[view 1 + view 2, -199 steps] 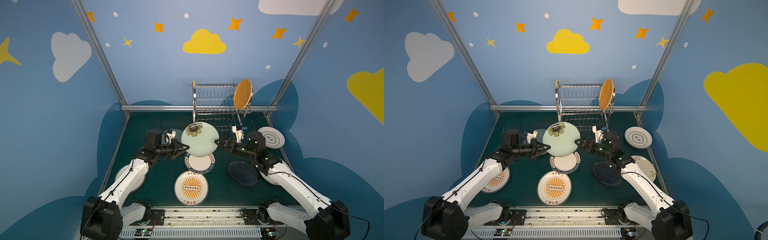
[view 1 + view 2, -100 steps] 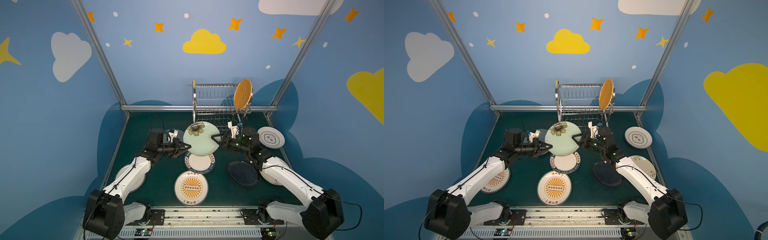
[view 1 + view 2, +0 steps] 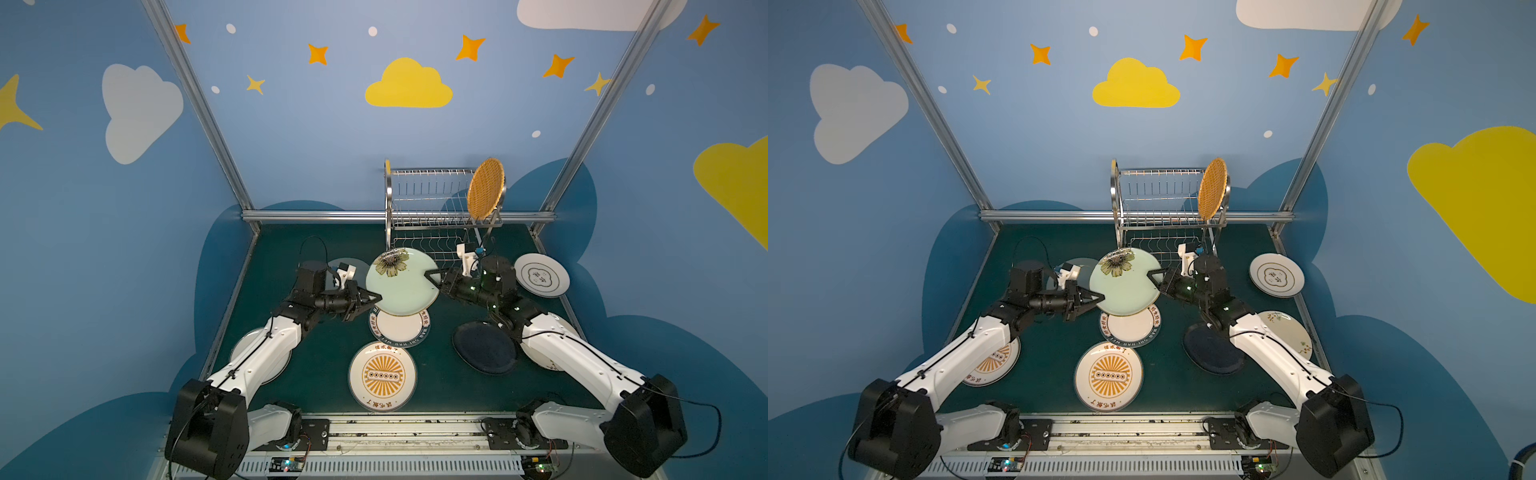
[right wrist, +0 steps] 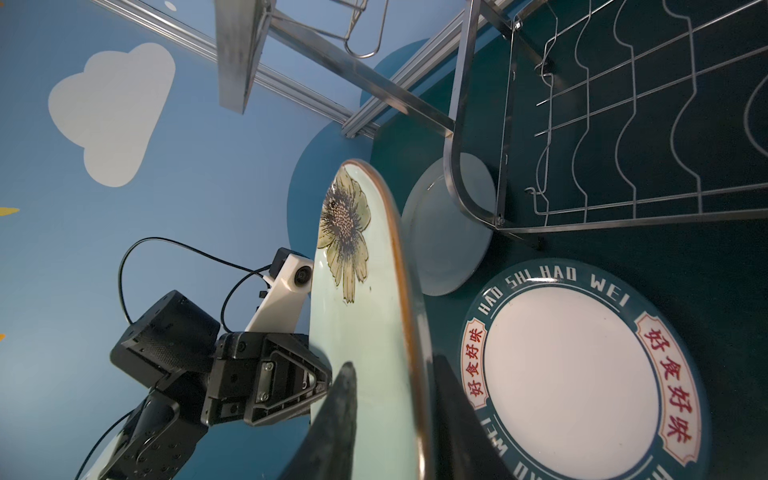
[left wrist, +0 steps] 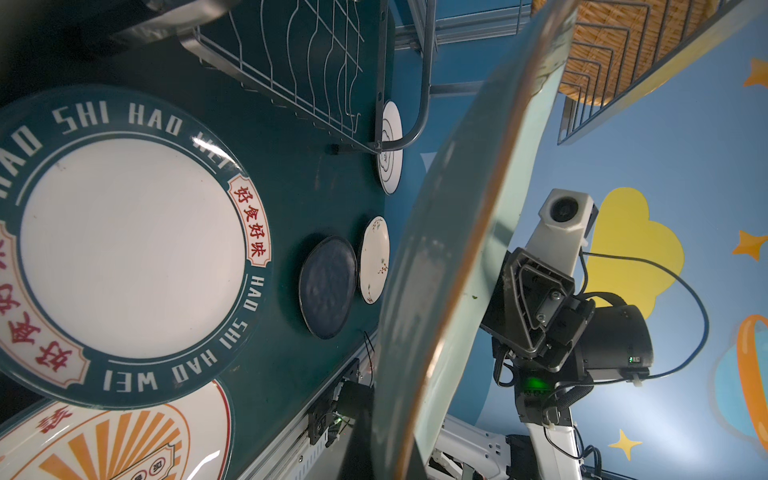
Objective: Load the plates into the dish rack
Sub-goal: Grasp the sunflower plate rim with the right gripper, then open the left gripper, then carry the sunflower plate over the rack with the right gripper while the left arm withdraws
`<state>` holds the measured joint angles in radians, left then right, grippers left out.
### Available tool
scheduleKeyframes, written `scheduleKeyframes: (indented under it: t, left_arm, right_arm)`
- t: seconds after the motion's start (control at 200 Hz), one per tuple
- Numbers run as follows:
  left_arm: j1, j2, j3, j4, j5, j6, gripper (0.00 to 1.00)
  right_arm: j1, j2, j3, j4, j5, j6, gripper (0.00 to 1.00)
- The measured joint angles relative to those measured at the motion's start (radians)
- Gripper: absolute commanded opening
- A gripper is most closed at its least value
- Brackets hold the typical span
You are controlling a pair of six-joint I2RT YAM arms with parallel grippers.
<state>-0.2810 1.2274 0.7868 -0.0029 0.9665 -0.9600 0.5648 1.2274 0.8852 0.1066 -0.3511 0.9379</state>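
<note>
One lettered plate (image 3: 399, 330) beneath — rack (image 3: 430, 227) behind

Woven plate (image 3: 485, 194) fills one dish rack (image 3: 432, 226) slot; others seemingly free.

The left arm (image 3: 963, 353) hides part of a sunburst plate (image 3: 996, 363) at eight o'clock on the tabletop (image 3: 1059, 340); the right arm (image 3: 1279, 365) covers an edge of the sprigged plate (image 3: 1289, 332) at four. Fingers (image 4: 338, 424) of the right gripper (image 4: 392, 365) blur beside the floral plate (image 4: 361, 324): contact unclear.
</note>
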Motion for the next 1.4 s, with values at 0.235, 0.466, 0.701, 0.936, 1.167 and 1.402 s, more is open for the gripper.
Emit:
scheduleKeyframes:
  t: [0.235,0.466,0.701,0.936,1.167,1.402]
  left_arm:
    - [0.009,-0.018,-0.010,0.014,0.000,-0.011,0.04]
    - [0.010,-0.023,-0.012,0.006,-0.003,0.009,0.13]
    - [0.017,-0.102,-0.003,-0.011,0.009,0.068,0.98]
    - [0.072,-0.321,0.003,-0.099,-0.095,0.167,1.00]
    - [0.082,-0.580,-0.012,-0.147,-0.225,0.267,1.00]
    - [0.083,-0.731,-0.083,-0.187,-0.298,0.332,1.00]
  right_arm:
    - [0.010,0.016,0.000,0.033,0.022,0.015,0.13]
    - [0.018,0.026,-0.003,0.024,0.053,0.016,0.00]
    - [0.043,-0.053,-0.020,-0.086,0.082,0.005,0.00]
    - [0.046,-0.255,-0.023,-0.210,0.176,-0.063,0.00]
    - [0.046,-0.293,0.110,-0.353,0.193,-0.148,0.00]
    - [0.046,-0.238,0.394,-0.489,0.244,-0.254,0.00]
